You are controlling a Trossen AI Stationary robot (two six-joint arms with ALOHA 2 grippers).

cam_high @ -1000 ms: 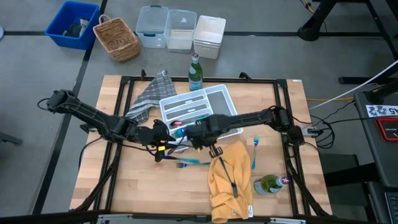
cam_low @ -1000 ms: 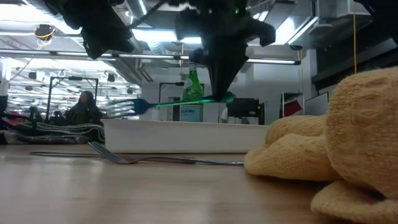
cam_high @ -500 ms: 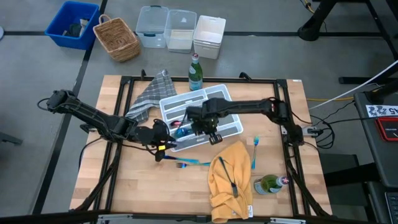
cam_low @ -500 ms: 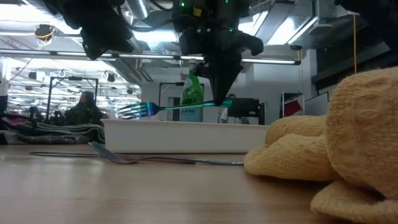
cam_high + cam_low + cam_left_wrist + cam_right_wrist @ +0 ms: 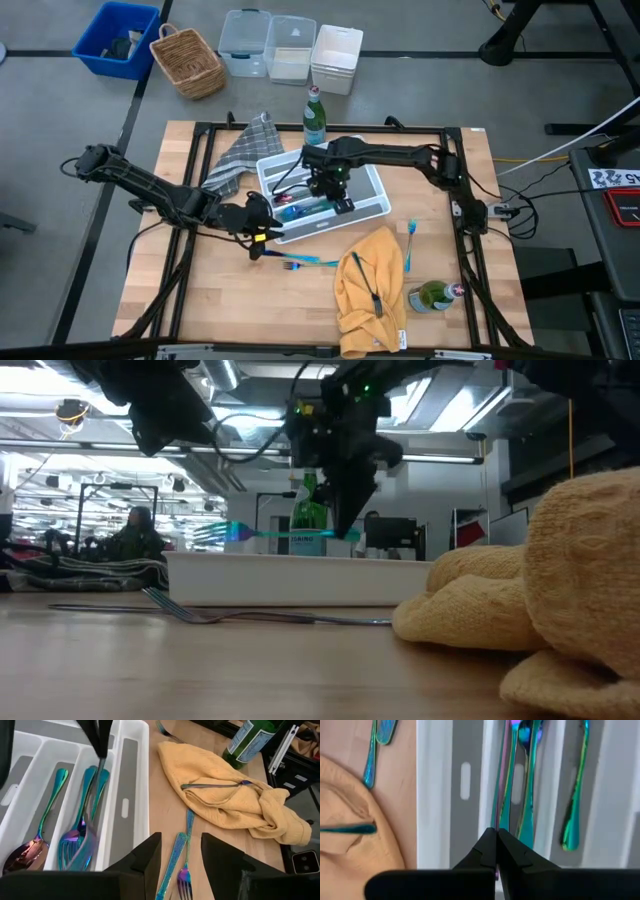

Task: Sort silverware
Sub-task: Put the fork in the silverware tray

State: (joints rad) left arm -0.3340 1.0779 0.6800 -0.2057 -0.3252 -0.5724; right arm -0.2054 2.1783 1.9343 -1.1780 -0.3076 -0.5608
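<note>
Now we hold a fork (image 5: 275,533) pinched in the right gripper (image 5: 333,183), level above the tray (image 5: 372,205). We should line it up over the fork slot (image 5: 520,780), lower, then release. Left gripper (image 5: 262,222) waits spread beside the tray.

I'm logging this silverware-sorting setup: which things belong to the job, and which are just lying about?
Job:
- fork pinched in the right claw
- forks on the table
- utensil beside the cloth
- white divided tray

Lying about:
- yellow cloth
- grey towel
- two green bottles
- wicker basket
</note>
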